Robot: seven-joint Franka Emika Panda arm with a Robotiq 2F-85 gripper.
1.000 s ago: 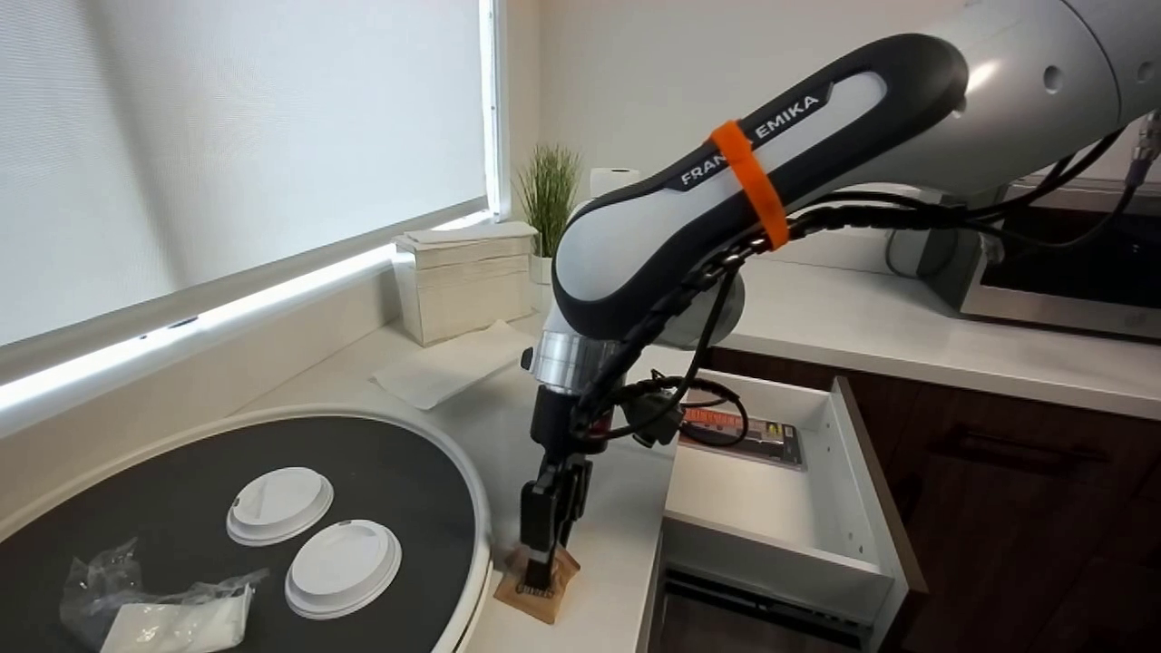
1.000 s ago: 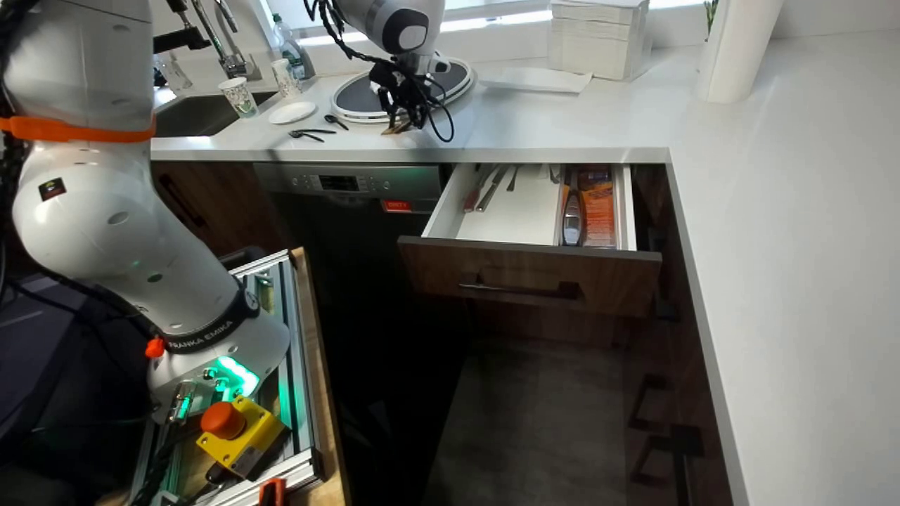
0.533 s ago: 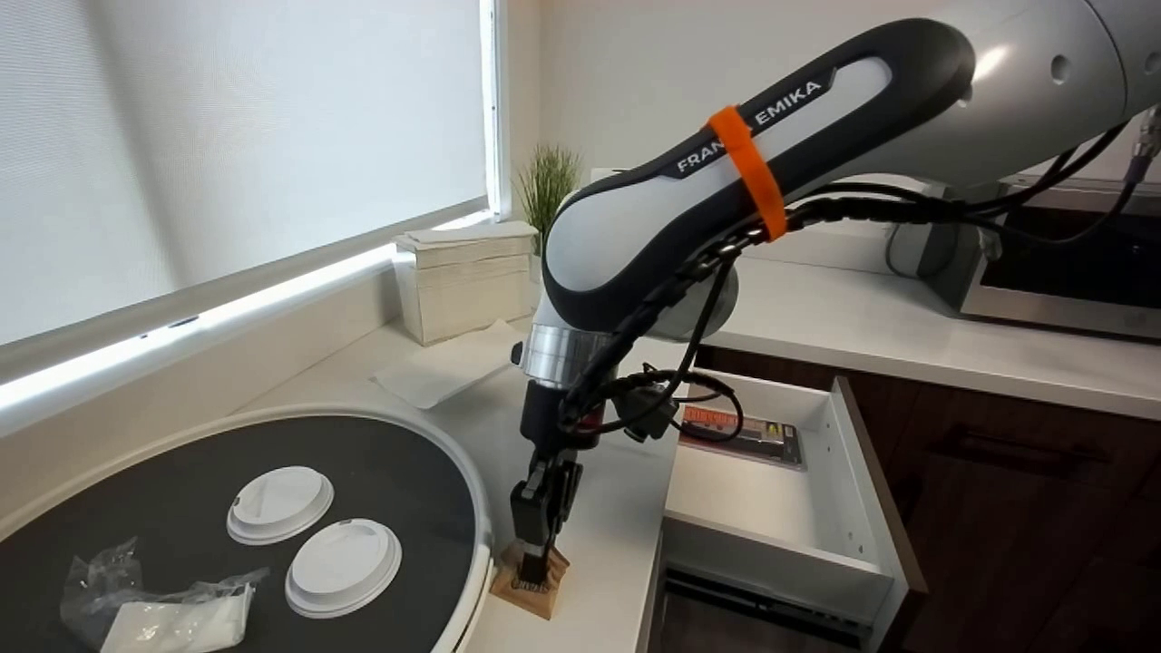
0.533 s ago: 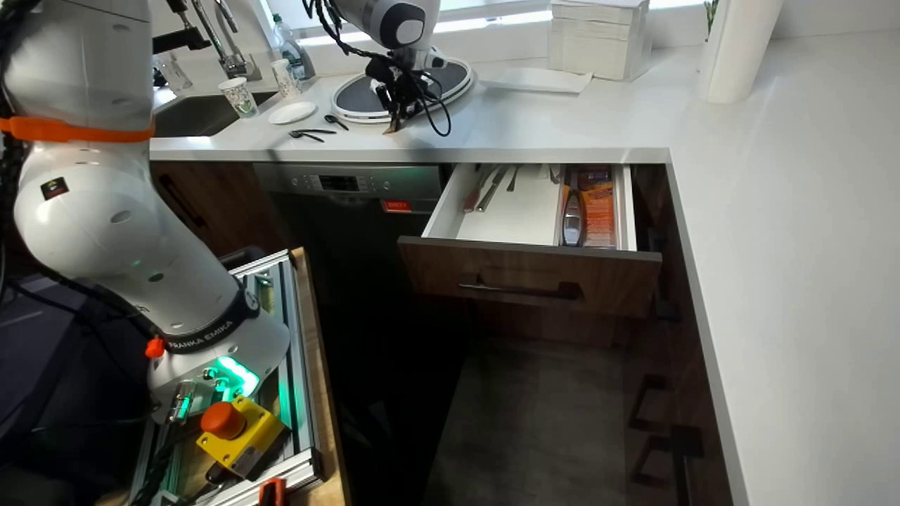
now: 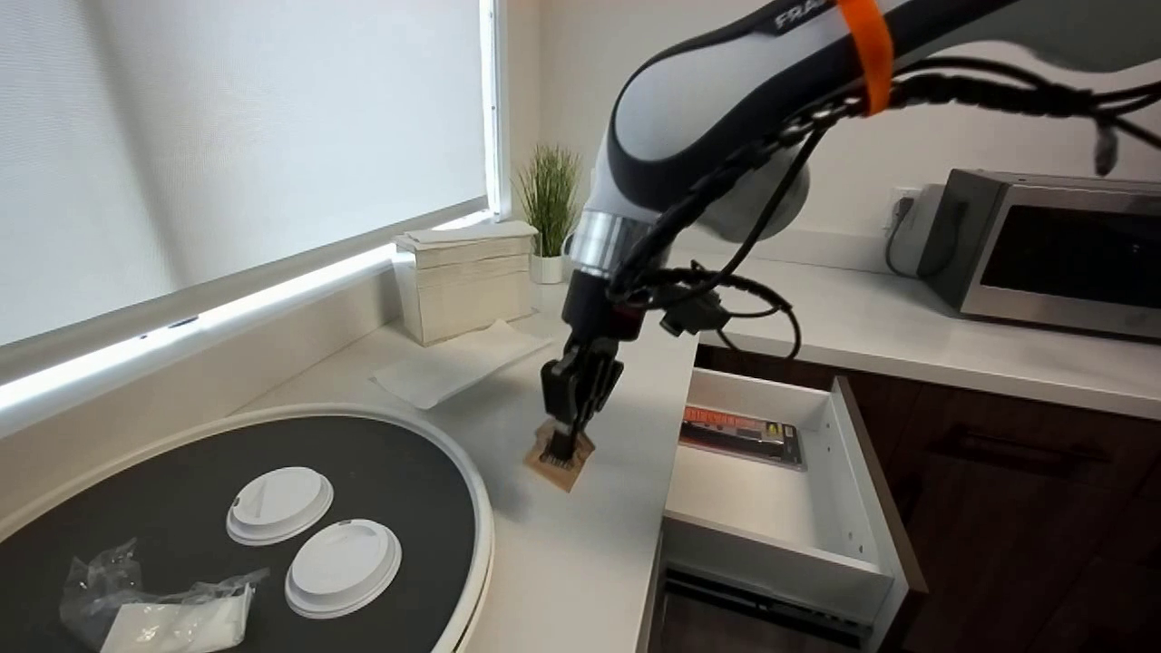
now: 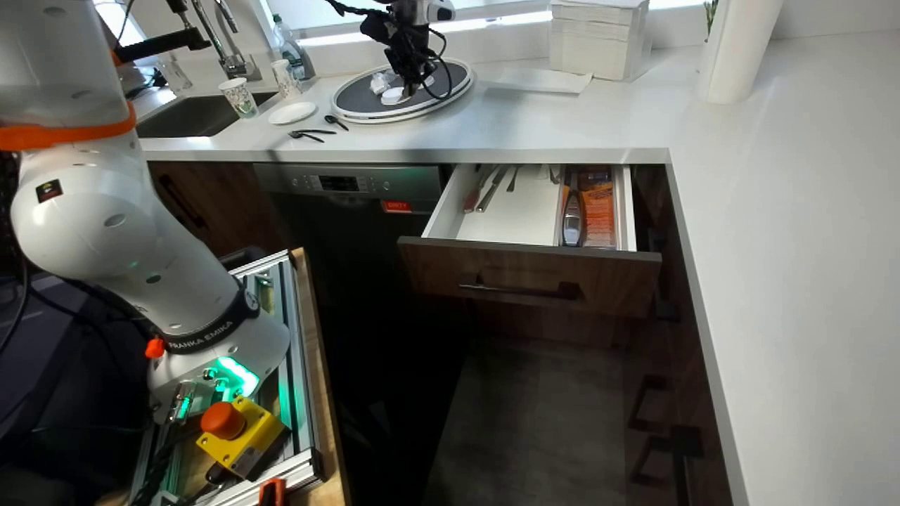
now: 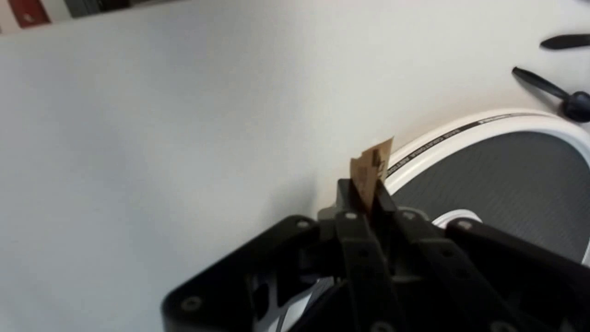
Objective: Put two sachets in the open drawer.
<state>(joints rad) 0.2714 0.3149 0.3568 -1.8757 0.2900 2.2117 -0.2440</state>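
Note:
A small brown sachet (image 5: pixel 551 473) is pinched between the fingertips of my gripper (image 5: pixel 566 437). It hangs above the white counter, just off the round tray's edge. In the wrist view the sachet (image 7: pixel 369 168) sticks up between the nearly closed fingers (image 7: pixel 366 196), folded or bent along its length. In an exterior view the gripper (image 6: pixel 415 88) is small and dark in front of the round tray, and the sachet is hard to make out there. The open drawer (image 5: pixel 771 503) is right of the gripper; it also shows in an exterior view (image 6: pixel 510 219). I see no second sachet.
The round dark tray (image 5: pixel 390 462) holds two white lids (image 5: pixel 343 567) and a plastic bag (image 5: pixel 181 617). The drawer holds cutlery (image 6: pixel 489 190) and orange packaging (image 6: pixel 599 218). Black cutlery (image 6: pixel 309 133) lies on the counter. A paper stack (image 5: pixel 467 286) stands at the back.
The gripper has lifted the sachet up off the counter. In an exterior view it has moved up and slightly right, toward the back, and the whole arm has risen.

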